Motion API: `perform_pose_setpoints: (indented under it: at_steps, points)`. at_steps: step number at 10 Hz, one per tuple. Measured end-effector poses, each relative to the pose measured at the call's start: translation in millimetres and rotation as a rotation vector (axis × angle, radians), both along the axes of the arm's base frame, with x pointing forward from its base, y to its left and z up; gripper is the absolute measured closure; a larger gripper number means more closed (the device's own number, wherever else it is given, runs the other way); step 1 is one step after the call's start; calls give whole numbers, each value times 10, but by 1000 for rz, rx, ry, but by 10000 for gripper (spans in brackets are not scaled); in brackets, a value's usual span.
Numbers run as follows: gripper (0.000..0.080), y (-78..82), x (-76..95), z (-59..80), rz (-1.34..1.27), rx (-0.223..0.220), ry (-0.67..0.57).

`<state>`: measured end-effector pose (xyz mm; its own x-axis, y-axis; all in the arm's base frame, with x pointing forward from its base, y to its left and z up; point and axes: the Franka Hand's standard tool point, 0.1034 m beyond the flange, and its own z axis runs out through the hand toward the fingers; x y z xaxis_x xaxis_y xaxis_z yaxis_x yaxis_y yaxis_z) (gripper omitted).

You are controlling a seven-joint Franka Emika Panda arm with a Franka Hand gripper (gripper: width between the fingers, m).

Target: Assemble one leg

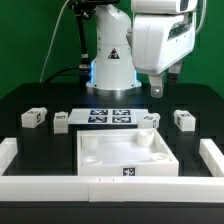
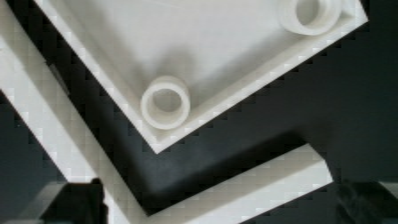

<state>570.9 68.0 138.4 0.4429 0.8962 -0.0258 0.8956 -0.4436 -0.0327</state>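
Note:
Four small white legs with tags lie on the black table in the exterior view: two towards its left (image 1: pixel 33 118) (image 1: pixel 62 121) and two towards its right (image 1: pixel 150 119) (image 1: pixel 184 119). My gripper (image 1: pixel 158 88) hangs in the air above the right side of the work area, touching nothing. In the wrist view the gripper (image 2: pixel 217 202) is open and empty, with only its dark fingertips (image 2: pixel 71 198) showing at the edge. No leg shows in the wrist view. It looks down on a corner of the large white panel (image 2: pixel 107 60) and two of its round sockets (image 2: pixel 166 103).
The large white square panel (image 1: pixel 90 160) lies in front of the marker board (image 1: pixel 110 114). White rails border the work area on the exterior view's left (image 1: pixel 8 155), right (image 1: pixel 212 155) and front (image 1: pixel 60 188). The robot base (image 1: pixel 110 60) stands behind.

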Motion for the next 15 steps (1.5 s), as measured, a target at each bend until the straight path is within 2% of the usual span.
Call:
perform_pose_setpoints:
  at_steps: [8,9,12,14,15]
  points:
    - [150,-7,-8,-15,10,0,-1]
    - [150,-33,-71,-57,56,4,-14]
    - [150,-217,-422,-322,263,15,6]
    - [150,-354,-469,-353,397,22,17]
    - [150,-350,-468,-356,374,22,18]
